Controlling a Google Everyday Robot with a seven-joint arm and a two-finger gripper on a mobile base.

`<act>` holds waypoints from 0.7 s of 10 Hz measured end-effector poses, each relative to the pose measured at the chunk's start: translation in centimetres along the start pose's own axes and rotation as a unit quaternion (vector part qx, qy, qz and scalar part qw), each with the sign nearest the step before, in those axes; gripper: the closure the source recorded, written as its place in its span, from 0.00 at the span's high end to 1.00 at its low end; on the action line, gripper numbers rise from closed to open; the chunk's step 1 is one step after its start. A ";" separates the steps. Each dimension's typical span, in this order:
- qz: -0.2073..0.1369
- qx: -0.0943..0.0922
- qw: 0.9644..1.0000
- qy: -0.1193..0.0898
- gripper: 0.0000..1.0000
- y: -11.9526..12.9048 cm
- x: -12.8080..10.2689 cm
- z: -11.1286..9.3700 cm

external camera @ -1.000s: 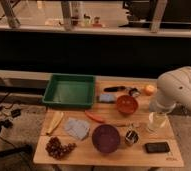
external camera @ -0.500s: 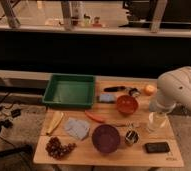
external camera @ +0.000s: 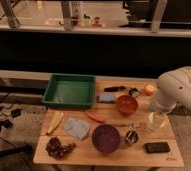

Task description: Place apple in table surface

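Observation:
The apple [external camera: 149, 89], small, round and yellow-orange, rests on the table surface [external camera: 139, 156] near its back right corner, just behind the orange-red bowl [external camera: 126, 104]. My white arm [external camera: 178, 89] comes in from the right and bends down over the table's right edge. The gripper [external camera: 156, 121] hangs below it, pointing down at the tabletop in front of the apple and apart from it. It stands open and I see nothing between its fingers.
A green tray [external camera: 69, 91] stands at the back left. A purple bowl [external camera: 106, 138], carrot [external camera: 95, 117], blue cloth [external camera: 77, 128], banana [external camera: 55, 122], grapes [external camera: 57, 147], small can [external camera: 131, 137] and black phone [external camera: 156, 147] cover the front half.

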 end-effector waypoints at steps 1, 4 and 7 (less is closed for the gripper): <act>-0.002 -0.003 1.000 -0.001 0.80 -0.2 0.0 0.1; -0.015 -0.005 1.000 -0.006 0.80 -3.2 -1.2 0.8; -0.024 -0.011 1.000 -0.010 0.80 -7.1 -1.6 2.5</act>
